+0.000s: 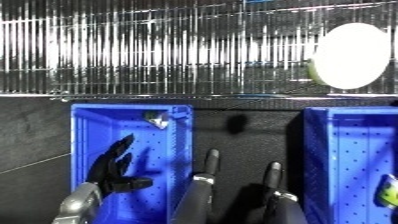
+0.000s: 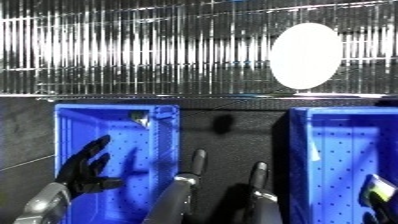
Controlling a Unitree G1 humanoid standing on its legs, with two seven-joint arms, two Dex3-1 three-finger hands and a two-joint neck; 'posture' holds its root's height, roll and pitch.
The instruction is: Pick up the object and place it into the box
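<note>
The left hand (image 1: 114,167) hung over the left blue bin (image 1: 89,130), its fingers straight and spread, holding nothing. Beyond its fingertips, at the bin's far corner, lay a small silvery object (image 1: 157,120). To the hand's right, two dark prongs (image 1: 209,165) rose over the black table (image 1: 249,135). Farther right stood a second blue bin (image 2: 342,150); the right hand (image 2: 380,197) barely showed at its edge, its fingers impossible to read.

Left robot hand (image 1: 114,167) open, fingers raised
</note>
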